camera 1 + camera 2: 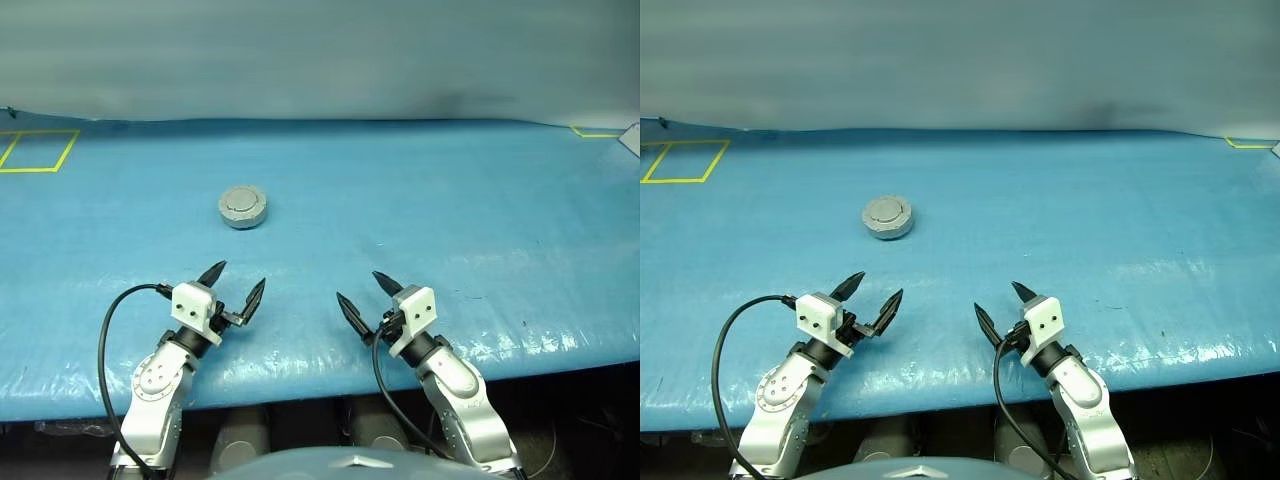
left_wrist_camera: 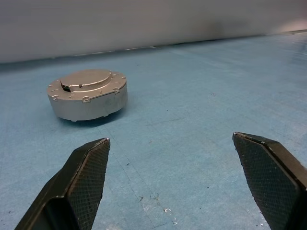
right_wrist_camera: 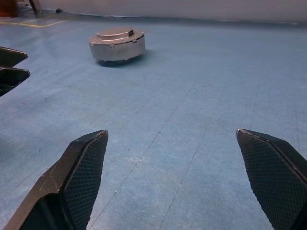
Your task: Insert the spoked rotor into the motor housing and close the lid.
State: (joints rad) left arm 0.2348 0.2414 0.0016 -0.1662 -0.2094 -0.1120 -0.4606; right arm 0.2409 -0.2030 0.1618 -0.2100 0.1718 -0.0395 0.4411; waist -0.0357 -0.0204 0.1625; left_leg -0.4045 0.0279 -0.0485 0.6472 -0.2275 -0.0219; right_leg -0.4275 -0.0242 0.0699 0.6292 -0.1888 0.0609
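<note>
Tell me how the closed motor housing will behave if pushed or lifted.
The motor housing looks like solid metal, so probably stiff and heavy for its size. It sits low and flat, so a push should slide it, not tip it. Its smooth side wall may slip.

We see motor housing (image 2: 88, 98) at 11 o'clock: matt grey metal, cast-looking, small bolt tabs around rim. Lid (image 2: 86, 77) on top: same dull grey, smooth. Table cover (image 1: 450, 220): blue woven plastic sheet, faint sheen, wrinkled near front edge. Left gripper (image 1: 232, 287) and right gripper (image 1: 365, 295) fingers (image 2: 86, 182): black, cross-hatched textured pads, matt.
</note>
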